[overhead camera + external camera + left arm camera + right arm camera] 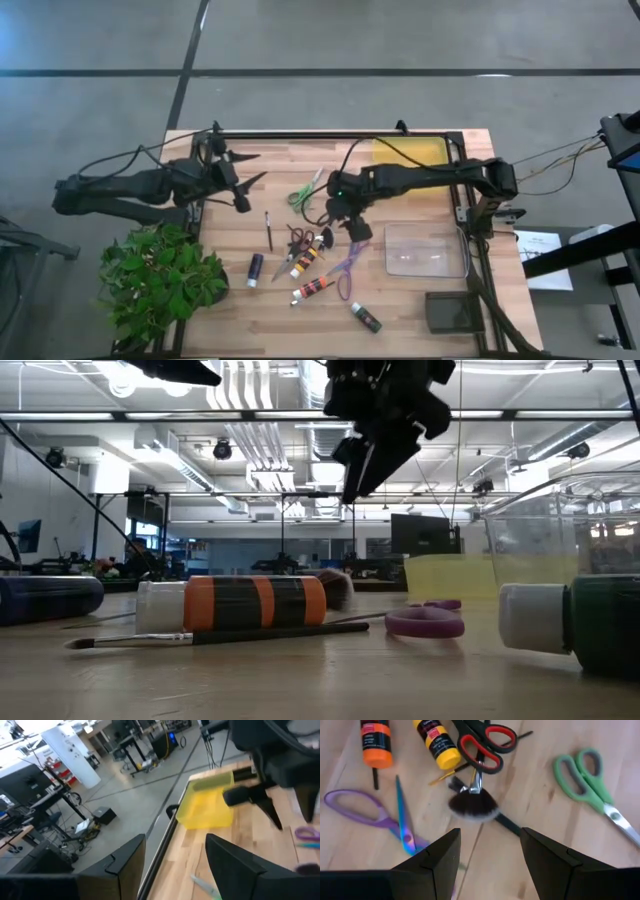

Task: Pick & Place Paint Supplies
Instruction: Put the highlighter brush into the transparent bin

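Observation:
The paint supplies lie flat in the middle of the wooden table: green scissors (303, 190), red scissors (300, 238), a thin brush (268, 230), a purple tube (255, 268), a yellow tube (307, 258), an orange tube (313, 288), purple scissors (348, 265) and a green tube (365, 317). My right gripper (352, 225) hangs open above them. Below its fingers (490, 837) lies a dark fan brush (472, 805), with the red scissors (482, 740) beyond it. My left gripper (258, 166) waits open above the table's left far part.
A clear container (425, 248) stands right of the supplies. A yellow container (410, 152) sits at the far edge and a small dark tray (450, 310) near the right front corner. A leafy potted plant (160, 275) stands at the left near corner. A black rail runs along the far edge.

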